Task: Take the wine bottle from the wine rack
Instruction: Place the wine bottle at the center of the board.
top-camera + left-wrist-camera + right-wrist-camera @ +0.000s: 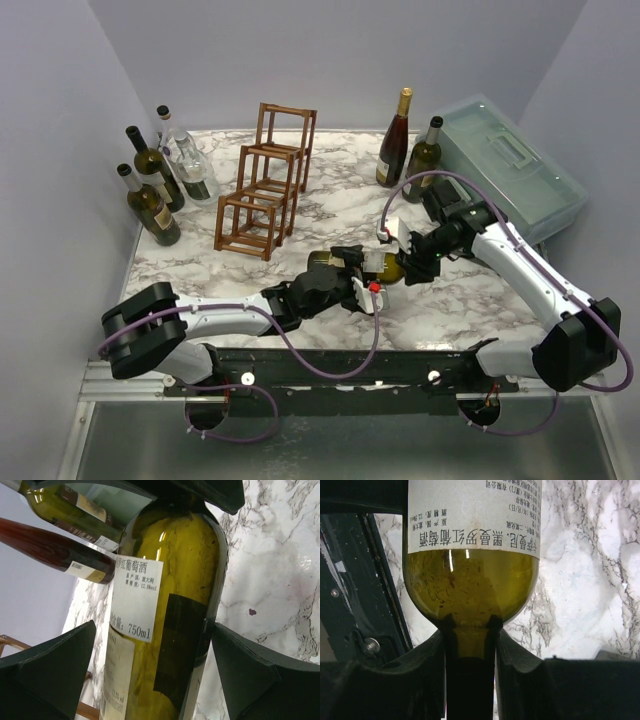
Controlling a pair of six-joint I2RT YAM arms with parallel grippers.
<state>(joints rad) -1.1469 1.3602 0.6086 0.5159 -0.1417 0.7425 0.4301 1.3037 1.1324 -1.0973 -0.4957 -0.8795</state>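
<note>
The wine bottle (345, 264) is olive-green glass with white labels and lies on its side over the marble table's (460, 290) middle, off the wine rack (265, 185). My right gripper (402, 262) is shut on its neck; in the right wrist view the gripper (470, 652) pinches the dark neck just below the bottle's (470, 580) shoulder. My left gripper (345, 280) stands open astride the body. In the left wrist view the fingers (52, 672) flank the bottle (170, 605) with a gap showing on each side. The reddish-brown rack's cells hold nothing.
Three bottles stand at the back left (152, 205), and a red one (395, 140) and a green one (422, 160) at the back right. A pale plastic toolbox (510, 170) sits at the right. A rack bar (10, 642) shows at the left wrist view's lower left.
</note>
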